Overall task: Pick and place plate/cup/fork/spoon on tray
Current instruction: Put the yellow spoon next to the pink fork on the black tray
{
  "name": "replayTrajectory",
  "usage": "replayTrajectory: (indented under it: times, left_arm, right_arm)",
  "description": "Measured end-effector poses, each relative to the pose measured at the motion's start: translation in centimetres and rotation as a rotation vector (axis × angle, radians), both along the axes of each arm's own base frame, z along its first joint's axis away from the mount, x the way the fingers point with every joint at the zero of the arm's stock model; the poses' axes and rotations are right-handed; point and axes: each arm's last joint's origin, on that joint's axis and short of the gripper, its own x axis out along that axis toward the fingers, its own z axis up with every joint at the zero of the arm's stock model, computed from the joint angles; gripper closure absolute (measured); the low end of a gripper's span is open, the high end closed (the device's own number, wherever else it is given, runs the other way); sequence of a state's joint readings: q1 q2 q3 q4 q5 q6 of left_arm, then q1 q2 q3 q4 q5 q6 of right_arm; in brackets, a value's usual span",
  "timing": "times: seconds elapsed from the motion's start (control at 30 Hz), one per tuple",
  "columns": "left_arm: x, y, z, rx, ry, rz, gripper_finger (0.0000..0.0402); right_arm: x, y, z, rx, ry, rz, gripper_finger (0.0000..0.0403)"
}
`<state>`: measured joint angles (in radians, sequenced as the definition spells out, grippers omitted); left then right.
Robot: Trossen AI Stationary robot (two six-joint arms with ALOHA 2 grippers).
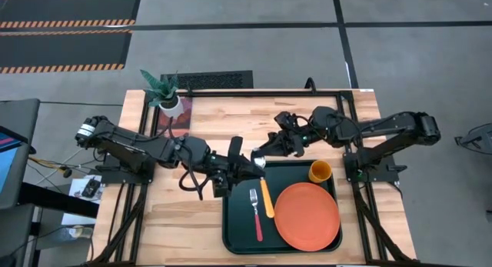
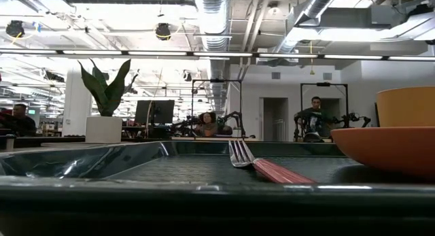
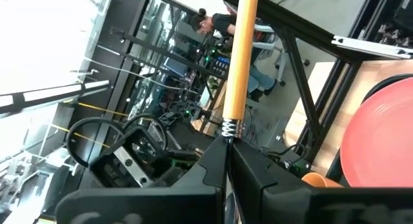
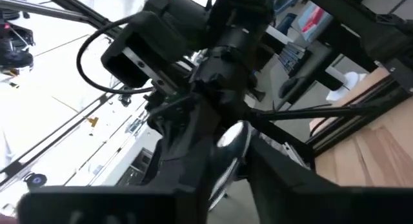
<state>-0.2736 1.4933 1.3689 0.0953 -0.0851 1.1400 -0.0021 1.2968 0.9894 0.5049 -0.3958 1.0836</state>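
Observation:
The dark tray [image 1: 231, 221] lies at the table's near middle. On it are the orange-red plate [image 1: 307, 215], the orange-yellow cup [image 1: 320, 171] and the red-handled fork [image 1: 255, 213]. The fork also shows in the low view [image 2: 272, 171]. The spoon [image 1: 267, 198] has an orange handle that reaches over the tray between fork and plate. Its silver bowl [image 4: 232, 137] is at the tray's far edge. My left gripper [image 1: 252, 168] and my right gripper [image 1: 263, 155] meet there, the left shut on the spoon, the right still closing on it. My left gripper pinches the spoon's neck [image 3: 228, 128], where the orange handle meets the metal, between its two fingers. The fingers come from the table's left and lie across the spoon. The handle [image 3: 237, 62] sticks out sideways from the fingertips. My right gripper has the spoon's silver bowl [image 4: 231, 139] between its two fingers, coming from the table's right side. The metal runs back between the fingers [image 4: 216, 180]. The left gripper's body crowds in right behind the bowl.
A potted plant [image 1: 165, 94] stands at the table's far left corner. Bare wood lies left of the tray [image 1: 177, 221]. People sit at desks in the room beyond the table [image 2: 314, 113].

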Motion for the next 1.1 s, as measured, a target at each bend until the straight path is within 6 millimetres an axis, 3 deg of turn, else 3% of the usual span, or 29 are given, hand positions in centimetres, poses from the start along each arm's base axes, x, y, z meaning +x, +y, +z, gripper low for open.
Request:
replayTrajectory:
  times: [0.37,0.6,1.1]
  left_arm:
    - [0.1,0.5,-0.1,0.005,0.011,-0.006,0.0401]
    - [0.1,0.6,-0.2,-0.060,0.031,0.009,0.0386]
    - [-0.3,-0.8,-0.2,-0.444,0.093,0.092,0.0211]
  right_arm:
    - [0.0,0.0,-0.1,0.006,0.008,-0.006,0.0390]
    - [0.0,-0.1,-0.1,0.002,0.010,-0.050,0.0397]
    - [-1.3,-3.6,0.8,-0.081,-0.021,-0.209,0.0402]
